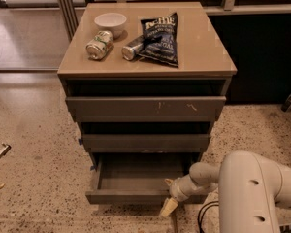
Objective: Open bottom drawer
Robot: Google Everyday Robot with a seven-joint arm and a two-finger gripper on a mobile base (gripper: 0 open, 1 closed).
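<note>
Though plain-fronted, bottom drawer (128, 196) stands open; gripper (168, 206) at its front-right

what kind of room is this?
Likely an office or lab break area: terrazzo floor, drawer cabinet topped with chip bag, cans and bowl. Hand sits at the front edge of the open bottom drawer.

label | "Kettle" (white lettering) | on dark chip bag (160, 39)

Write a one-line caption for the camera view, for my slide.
The gripper at the right front edge of the bottom drawer, which stands pulled open.
</note>
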